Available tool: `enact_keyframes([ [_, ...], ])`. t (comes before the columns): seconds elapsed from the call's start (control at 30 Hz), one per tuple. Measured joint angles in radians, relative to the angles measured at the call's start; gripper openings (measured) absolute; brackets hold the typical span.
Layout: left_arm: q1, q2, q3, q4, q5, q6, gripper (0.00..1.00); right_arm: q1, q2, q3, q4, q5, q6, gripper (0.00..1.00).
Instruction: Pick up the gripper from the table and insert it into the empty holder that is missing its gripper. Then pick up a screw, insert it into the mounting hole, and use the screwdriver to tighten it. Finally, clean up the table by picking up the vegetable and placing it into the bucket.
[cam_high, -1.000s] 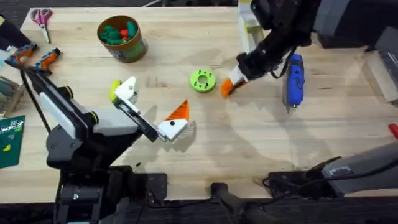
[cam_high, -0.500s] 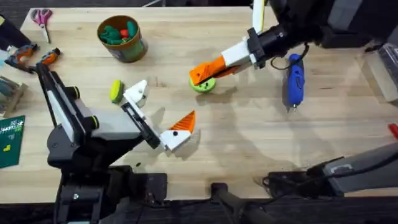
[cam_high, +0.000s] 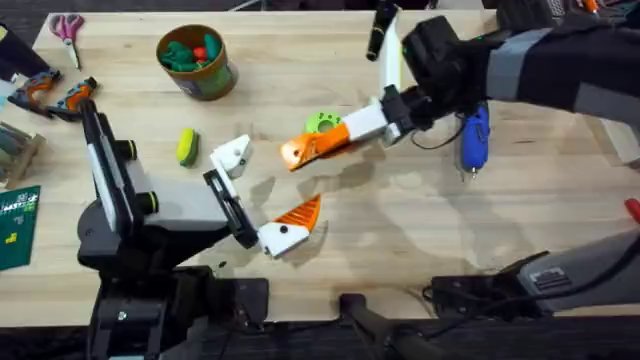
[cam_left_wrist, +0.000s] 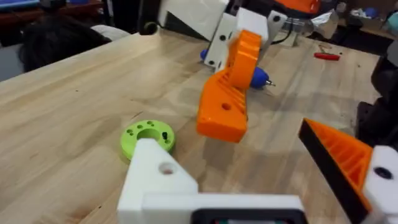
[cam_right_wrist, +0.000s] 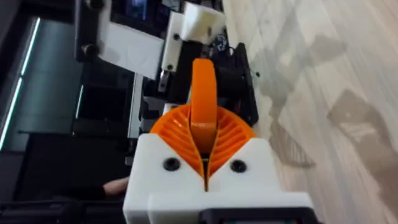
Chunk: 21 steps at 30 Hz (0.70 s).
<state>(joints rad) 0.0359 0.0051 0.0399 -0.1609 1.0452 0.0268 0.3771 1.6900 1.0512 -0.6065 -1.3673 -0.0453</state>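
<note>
Two arms meet near the table's (cam_high: 420, 230) middle: the right gripper (cam_high: 335, 138), clamped on the loose orange gripper (cam_high: 305, 148), holds it long axis pointing toward the holder (cam_high: 233, 155), the bare finger of the wide-spread left gripper (cam_high: 262, 195)

Right gripper (cam_high: 300, 150) pinched shut mid-table; left gripper (cam_high: 262, 198) spread open.

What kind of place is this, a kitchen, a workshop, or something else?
Most likely a robotics workbench or lab. A wooden table carries tools: a blue electric screwdriver, orange-handled pliers and scissors, plus a green printed booklet at the edge.
</note>
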Motion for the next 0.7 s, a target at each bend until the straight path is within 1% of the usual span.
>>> enact_keyframes([
  [0.13, 0.000, 0.000, 0.000, -0.001, 0.011, 0.000, 0.985, 0.055, 0.000, 0.000, 0.169, -0.013, 0.116, 0.012],
  [0.23, 0.000, 0.000, 0.000, -0.001, 0.013, 0.000, 0.985, 0.100, 0.000, 0.000, 0.267, -0.015, 0.205, 0.012],
  [0.27, 0.000, 0.000, 0.000, -0.001, 0.014, 0.000, 0.985, 0.132, 0.000, 0.000, 0.328, -0.011, 0.281, 0.012],
  [0.43, 0.000, 0.000, 0.000, -0.001, 0.014, 0.000, 0.985, 0.150, 0.012, 0.000, 0.370, -0.003, 0.367, 0.012],
  [0.6, 0.000, 0.000, 0.000, -0.001, 0.014, 0.001, 0.985, 0.150, 0.058, 0.000, 0.387, 0.012, 0.422, 0.012],
  [0.7, 0.000, 0.000, 0.000, -0.002, 0.010, -0.001, 0.985, 0.150, 0.085, 0.000, 0.416, -0.004, 0.453, 0.012],
])
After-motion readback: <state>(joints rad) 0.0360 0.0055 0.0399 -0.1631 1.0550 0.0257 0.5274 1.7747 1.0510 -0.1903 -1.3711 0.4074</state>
